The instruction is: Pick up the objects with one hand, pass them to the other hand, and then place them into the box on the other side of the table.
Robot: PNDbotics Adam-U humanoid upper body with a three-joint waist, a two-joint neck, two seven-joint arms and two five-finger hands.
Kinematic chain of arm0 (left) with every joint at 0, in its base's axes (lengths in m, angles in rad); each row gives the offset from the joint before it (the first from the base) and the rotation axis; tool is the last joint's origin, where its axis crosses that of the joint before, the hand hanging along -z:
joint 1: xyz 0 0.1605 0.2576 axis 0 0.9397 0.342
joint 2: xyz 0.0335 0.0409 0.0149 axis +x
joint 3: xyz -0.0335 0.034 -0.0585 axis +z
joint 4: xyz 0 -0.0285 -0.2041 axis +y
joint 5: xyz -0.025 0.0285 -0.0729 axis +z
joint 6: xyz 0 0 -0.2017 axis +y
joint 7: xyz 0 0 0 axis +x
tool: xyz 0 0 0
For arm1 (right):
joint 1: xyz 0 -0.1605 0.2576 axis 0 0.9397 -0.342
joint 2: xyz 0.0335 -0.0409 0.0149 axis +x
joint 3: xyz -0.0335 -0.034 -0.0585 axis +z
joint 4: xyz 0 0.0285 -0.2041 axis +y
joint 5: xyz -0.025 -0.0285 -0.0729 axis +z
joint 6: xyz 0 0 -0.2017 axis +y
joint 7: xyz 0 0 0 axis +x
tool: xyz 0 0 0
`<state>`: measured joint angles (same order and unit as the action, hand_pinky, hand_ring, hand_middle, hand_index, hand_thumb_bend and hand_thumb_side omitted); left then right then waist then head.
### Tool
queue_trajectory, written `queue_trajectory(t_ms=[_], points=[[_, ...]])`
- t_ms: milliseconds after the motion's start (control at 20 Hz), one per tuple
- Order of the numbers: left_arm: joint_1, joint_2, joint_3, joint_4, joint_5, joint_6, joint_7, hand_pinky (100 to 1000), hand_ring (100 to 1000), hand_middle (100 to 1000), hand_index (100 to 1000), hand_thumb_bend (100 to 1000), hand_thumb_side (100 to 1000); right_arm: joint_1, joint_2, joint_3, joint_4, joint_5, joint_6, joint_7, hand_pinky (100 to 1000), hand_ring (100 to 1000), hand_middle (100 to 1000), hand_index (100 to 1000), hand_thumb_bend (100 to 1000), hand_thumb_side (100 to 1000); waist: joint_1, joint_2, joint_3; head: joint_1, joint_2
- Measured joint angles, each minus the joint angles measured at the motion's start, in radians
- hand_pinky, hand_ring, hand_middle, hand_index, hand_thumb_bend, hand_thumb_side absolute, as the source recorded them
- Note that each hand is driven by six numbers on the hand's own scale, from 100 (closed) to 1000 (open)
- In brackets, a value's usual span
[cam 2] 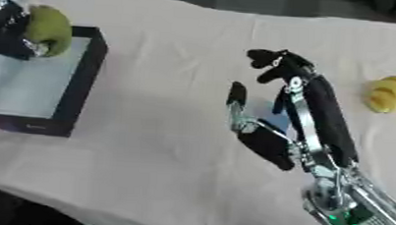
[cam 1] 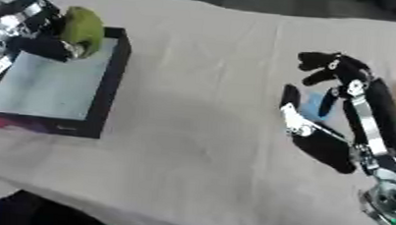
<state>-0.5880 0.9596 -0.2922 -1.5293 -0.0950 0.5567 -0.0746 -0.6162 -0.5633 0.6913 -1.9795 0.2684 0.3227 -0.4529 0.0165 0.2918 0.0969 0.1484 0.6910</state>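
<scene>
Green object [cam 1: 82, 29] over box [cam 1: 108, 87], far left: transfer nearly complete.
Left robot hand [cam 1: 36, 28] grips it, unreleased; right robot hand [cam 2: 275, 97] hovers open above table [cam 1: 191, 148]. Yellow object [cam 2: 388, 94] waits far right.

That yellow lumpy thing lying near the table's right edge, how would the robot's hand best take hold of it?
Probably from above, across its narrower middle. The yellow object lies flat on the tablecloth with bare cloth around it, so thumb and fingers could close on its two long sides. The right hand, open just to its left, is nearest. What the object is exactly cannot be made out.
</scene>
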Motion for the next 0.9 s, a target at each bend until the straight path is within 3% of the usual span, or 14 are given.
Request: queue_trajectory(t_ms=[150,350,500,700,800,900], points=[[0.000,0.000,0.000,0.019,-0.051,0.010,-0.060,886,806,738,799,538,137,0.000,0.000,0.000,0.000,0.000,-0.001,-0.001,301,630,666,799,100,364,0.000,0.000,-0.001,0.002,0.000],[0.000,0.000,0.000,0.040,-0.133,0.030,-0.150,923,850,791,833,561,102,0.000,0.000,0.000,0.000,-0.001,-0.001,-0.001,300,629,666,798,100,363,0.000,0.000,-0.001,0.003,0.000],[0.000,0.000,0.005,0.047,-0.178,0.043,-0.196,906,833,775,815,454,129,0.000,0.000,0.000,0.000,-0.001,-0.001,-0.001,299,629,665,797,100,363,0.000,0.000,-0.001,0.003,0.000],[-0.003,-0.003,0.018,0.033,-0.193,0.053,-0.192,852,789,743,773,184,144,0.001,0.000,0.000,0.000,-0.002,-0.001,-0.003,305,634,667,798,100,348,0.000,0.000,-0.001,-0.001,0.000],[-0.009,-0.011,0.026,0.001,-0.177,0.053,-0.153,830,773,745,776,100,229,0.001,0.000,-0.001,0.000,-0.002,-0.002,-0.006,312,642,667,798,100,335,-0.001,0.000,-0.001,-0.010,0.000],[-0.015,-0.018,0.037,-0.048,-0.142,0.045,-0.094,804,764,761,789,100,472,0.001,0.000,-0.007,0.000,-0.003,-0.005,-0.010,320,652,667,799,100,320,-0.002,0.000,-0.001,-0.021,0.001]])
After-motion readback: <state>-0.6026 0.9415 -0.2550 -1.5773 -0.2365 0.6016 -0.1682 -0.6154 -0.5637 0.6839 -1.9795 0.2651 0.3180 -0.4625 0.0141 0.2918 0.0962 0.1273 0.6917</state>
